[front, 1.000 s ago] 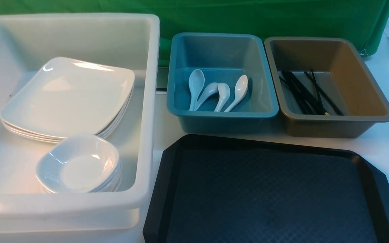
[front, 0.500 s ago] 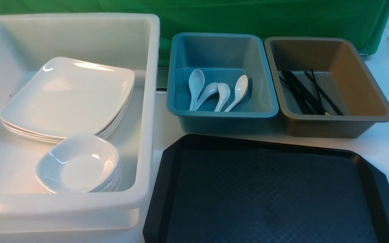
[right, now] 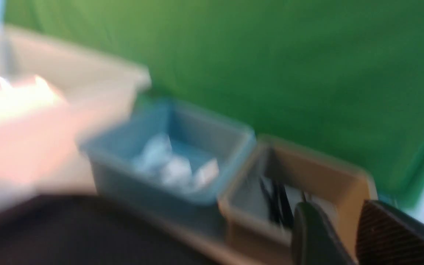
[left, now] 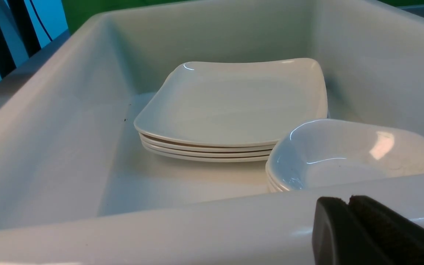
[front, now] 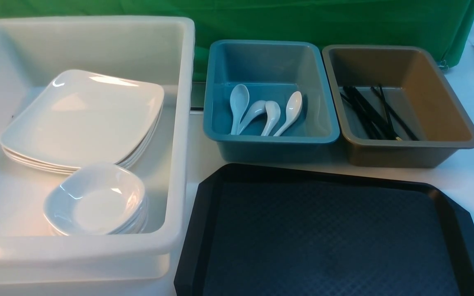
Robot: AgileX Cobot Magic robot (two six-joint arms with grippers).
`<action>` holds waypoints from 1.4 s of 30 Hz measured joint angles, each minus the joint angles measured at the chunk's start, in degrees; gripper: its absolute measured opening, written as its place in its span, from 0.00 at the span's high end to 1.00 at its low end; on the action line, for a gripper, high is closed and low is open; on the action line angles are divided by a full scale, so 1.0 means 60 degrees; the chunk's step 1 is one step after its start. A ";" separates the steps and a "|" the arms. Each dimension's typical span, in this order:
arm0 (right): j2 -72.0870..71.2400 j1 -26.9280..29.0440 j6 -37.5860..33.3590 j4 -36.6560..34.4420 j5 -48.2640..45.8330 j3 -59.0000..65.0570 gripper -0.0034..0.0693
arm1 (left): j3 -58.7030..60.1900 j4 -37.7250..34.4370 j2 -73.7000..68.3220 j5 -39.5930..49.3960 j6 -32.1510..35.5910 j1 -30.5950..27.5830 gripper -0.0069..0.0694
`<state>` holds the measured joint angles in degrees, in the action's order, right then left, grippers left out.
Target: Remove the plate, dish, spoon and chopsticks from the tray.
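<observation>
We are seeing the plate (front: 82, 117) lying atop a stack in the white tub (front: 179, 135), well apart from the bare tray (front: 331, 234). The chopsticks (front: 370, 111) are lying in the brown tub (front: 442, 102) and the spoon (front: 290, 112) in the blue tub (front: 216, 82). Our left gripper (left: 348, 206) is sitting closed, and the right gripper (right: 339, 228) is showing a gap, holding nothing.

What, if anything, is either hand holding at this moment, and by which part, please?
Nothing is held. The left hand is shut with nothing between its fingers, near the white tub's rim. The right hand shows a bare gap between its fingers.
</observation>
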<state>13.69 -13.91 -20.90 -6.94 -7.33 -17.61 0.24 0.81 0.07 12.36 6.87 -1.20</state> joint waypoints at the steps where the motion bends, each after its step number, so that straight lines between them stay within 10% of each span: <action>1: -0.0088 0.0192 -0.0033 0.0013 -0.0030 0.0346 0.63 | 0.0000 0.0000 0.0000 0.0000 0.0000 0.0000 0.89; 11: -0.2225 0.2328 0.0378 0.0041 -0.1218 0.2998 0.63 | 0.0000 0.0000 0.0000 0.0005 0.0000 0.0000 0.89; 42: -0.2267 0.2328 0.0911 -0.0072 -0.1351 0.3008 0.63 | 0.0004 0.0184 0.0000 0.0072 0.0118 0.0000 0.89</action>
<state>0.09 0.05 -15.44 -7.37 -15.43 0.43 0.26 1.92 0.07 12.79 7.58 -1.20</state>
